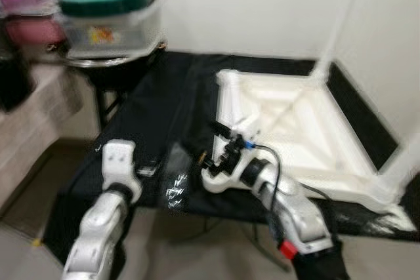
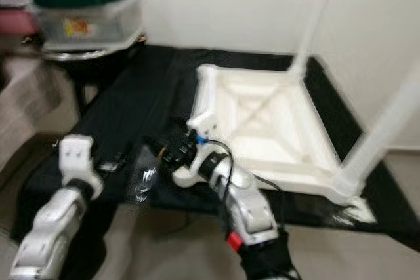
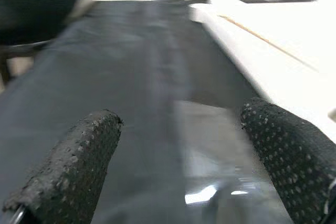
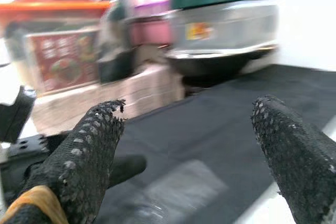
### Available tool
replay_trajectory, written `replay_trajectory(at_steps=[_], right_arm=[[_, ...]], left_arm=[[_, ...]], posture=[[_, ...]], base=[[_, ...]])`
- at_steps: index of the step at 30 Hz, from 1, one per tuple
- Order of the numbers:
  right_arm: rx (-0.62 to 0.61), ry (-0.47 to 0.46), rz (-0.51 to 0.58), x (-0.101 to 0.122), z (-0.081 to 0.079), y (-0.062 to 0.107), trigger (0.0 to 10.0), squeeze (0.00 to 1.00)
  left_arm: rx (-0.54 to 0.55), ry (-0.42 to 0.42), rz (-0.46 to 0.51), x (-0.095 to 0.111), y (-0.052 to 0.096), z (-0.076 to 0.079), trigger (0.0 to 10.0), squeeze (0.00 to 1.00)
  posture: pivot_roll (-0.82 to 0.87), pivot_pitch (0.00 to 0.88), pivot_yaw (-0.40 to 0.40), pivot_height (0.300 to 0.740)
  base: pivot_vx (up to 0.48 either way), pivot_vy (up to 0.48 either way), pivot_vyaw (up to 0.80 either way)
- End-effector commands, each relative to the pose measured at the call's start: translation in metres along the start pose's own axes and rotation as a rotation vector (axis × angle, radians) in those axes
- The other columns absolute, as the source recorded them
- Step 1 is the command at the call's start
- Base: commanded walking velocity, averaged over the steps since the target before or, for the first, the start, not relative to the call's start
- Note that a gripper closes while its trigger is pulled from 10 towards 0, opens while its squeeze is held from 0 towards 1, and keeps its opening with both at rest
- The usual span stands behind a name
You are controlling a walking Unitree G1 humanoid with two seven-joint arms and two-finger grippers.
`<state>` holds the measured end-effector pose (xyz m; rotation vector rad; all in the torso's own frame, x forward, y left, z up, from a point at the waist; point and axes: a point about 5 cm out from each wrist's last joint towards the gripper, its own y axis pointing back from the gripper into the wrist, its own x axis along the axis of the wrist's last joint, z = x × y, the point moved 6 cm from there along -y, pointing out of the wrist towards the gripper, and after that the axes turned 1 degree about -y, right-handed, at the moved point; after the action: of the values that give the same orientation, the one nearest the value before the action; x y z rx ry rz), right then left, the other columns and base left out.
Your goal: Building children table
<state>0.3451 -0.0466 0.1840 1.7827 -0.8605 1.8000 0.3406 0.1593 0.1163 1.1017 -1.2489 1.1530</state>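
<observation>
While the white children's table [image 1: 295,129] lies upside down on the black cloth [image 1: 164,103] with its underside ribs showing, the assembly is judged to be partly done: one leg [image 1: 341,21] is seen rising from the far corner and another leg [image 2: 387,122] from the near right corner, though both are blurred. The two corners on the robot's left side appear to carry no leg, so the fitting of a further leg is judged to be the step in hand. A small clear plastic bag [image 1: 176,185], perhaps of fittings, is seen on the cloth between the arms; its contents cannot be made out.

The right gripper [image 1: 220,155] is held low at the near left corner of the table, its forearm reaching forward and turned inward across the body, and its jaws are spread wide with nothing between them, as the right wrist view shows by the two black fingers [image 4: 89,150] standing well apart over the cloth. The left gripper [image 3: 178,166] is extended forward over the near edge of the cloth, just beside the bag, with its jaws likewise parted and empty.

For the next move, a loose leg or fitting would have to be found and grasped, and none can be made out here
</observation>
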Motion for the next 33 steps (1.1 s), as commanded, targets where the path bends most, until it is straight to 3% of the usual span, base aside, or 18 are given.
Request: replay_trajectory(at_steps=[1, 6, 9, 10, 12, 17, 20, 33], right_arm=[[-0.012, 0.005, -0.007, -0.003, 0.002, 0.001, 10.0, 0.0], [-0.042, 0.022, -0.013, -0.009, 0.007, 0.002, 10.0, 0.0], [-0.133, 0.03, -0.09, -0.046, 0.014, 0.01, 10.0, 0.0], [-0.133, 0.03, -0.09, -0.046, 0.014, 0.01, 10.0, 0.0], [-0.163, 0.007, -0.129, -0.068, 0.011, 0.014, 10.0, 0.0], [-0.167, -0.001, -0.138, -0.073, 0.009, 0.015, 10.0, 0.0], [-0.207, -0.08, -0.128, -0.073, 0.02, 0.012, 10.0, 0.0], [-0.207, -0.066, -0.127, -0.077, 0.019, 0.009, 10.0, 0.0]], left_arm=[[-0.016, -0.017, 0.002, -0.001, 0.0, 0.003, 10.0, 0.0], [0.006, -0.043, -0.002, -0.006, 0.003, -0.003, 10.0, 0.0], [0.12, -0.039, -0.007, -0.011, 0.009, -0.027, 10.0, 0.0], [0.12, -0.039, -0.007, -0.011, 0.009, -0.027, 10.0, 0.0], [0.167, -0.009, -0.02, -0.016, 0.011, -0.039, 10.0, 0.0], [0.176, 0.0, -0.023, -0.017, 0.011, -0.041, 10.0, 0.0], [0.141, -0.006, -0.04, -0.022, 0.008, -0.039, 10.0, 0.0], [0.115, -0.002, -0.046, -0.024, 0.005, -0.037, 10.0, 0.0]], posture=[[-0.01, 0.0, 0.038, 0.74], [-0.03, 0.0, 0.045, 0.74], [-0.03, 0.0, 0.061, 0.74], [-0.03, 0.0, 0.061, 0.74], [-0.03, 0.0, 0.066, 0.74], [-0.03, 0.0, 0.066, 0.74], [-0.03, 0.0, 0.085, 0.74], [-0.04, 0.0, 0.082, 0.74]], base=[[0.0, 0.0, -0.8], [0.0, 0.0, -0.32], [0.0, 0.0, 0.0], [0.0, 0.0, 0.0], [0.0, 0.0, 0.0], [0.0, 0.0, 0.0], [0.0, 0.0, 0.0], [0.0, 0.0, 0.0]])
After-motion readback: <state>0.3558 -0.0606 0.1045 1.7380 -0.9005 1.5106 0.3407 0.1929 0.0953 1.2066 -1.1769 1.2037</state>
